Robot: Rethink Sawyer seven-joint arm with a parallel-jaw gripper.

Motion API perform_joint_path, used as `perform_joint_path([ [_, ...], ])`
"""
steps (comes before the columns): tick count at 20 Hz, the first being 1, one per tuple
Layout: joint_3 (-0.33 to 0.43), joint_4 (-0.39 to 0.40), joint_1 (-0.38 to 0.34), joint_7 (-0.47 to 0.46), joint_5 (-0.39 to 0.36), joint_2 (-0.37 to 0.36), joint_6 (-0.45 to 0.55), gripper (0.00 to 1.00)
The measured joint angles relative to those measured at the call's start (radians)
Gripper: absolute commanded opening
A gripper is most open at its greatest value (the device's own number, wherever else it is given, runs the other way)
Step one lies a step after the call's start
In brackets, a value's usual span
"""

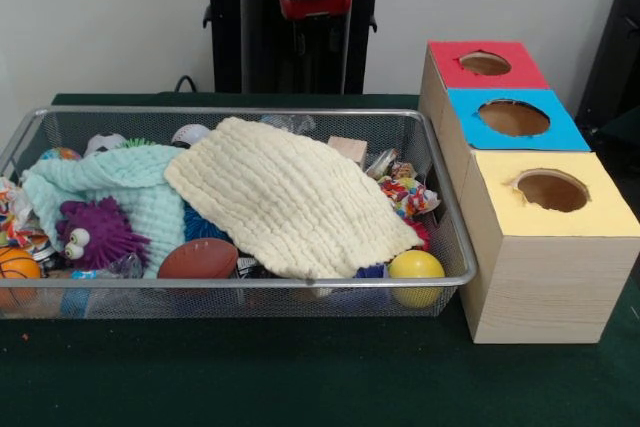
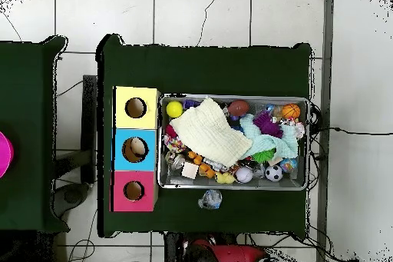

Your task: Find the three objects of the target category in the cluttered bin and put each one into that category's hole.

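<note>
The wire-mesh bin [image 1: 250, 282] sits on the green table, full of toys under a cream cloth [image 1: 290, 197] and a mint cloth [image 1: 120, 182]. One see-through wrinkly plastic lump [image 2: 210, 198] lies on the table just outside the bin's rim [image 2: 230, 186] on the robot's side; it shows behind the far rim in the front view [image 1: 290, 123]. Another clear wrinkly piece [image 1: 381, 161] lies by the bin's right wall. A third bit of clear plastic [image 1: 122, 266] shows below the purple spiky toy [image 1: 95, 232]. My gripper [image 1: 316, 22] is drawn back at the pedestal, red against it.
Three wooden boxes with holes stand right of the bin: red top [image 1: 445, 62], blue top [image 1: 565, 132], yellow top [image 1: 600, 212]. A yellow ball [image 1: 416, 269], a brown football [image 1: 198, 258], an orange basketball [image 1: 15, 272] and a wooden block [image 1: 348, 149] lie in the bin.
</note>
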Motion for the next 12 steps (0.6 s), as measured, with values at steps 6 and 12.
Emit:
perform_joint_path([
  [6,0.028,-0.015,0.0,0.0,0.034,-0.06,0.144,1.0],
  [12,0.048,-0.056,0.013,0.0,0.085,-0.093,0.301,1.0],
])
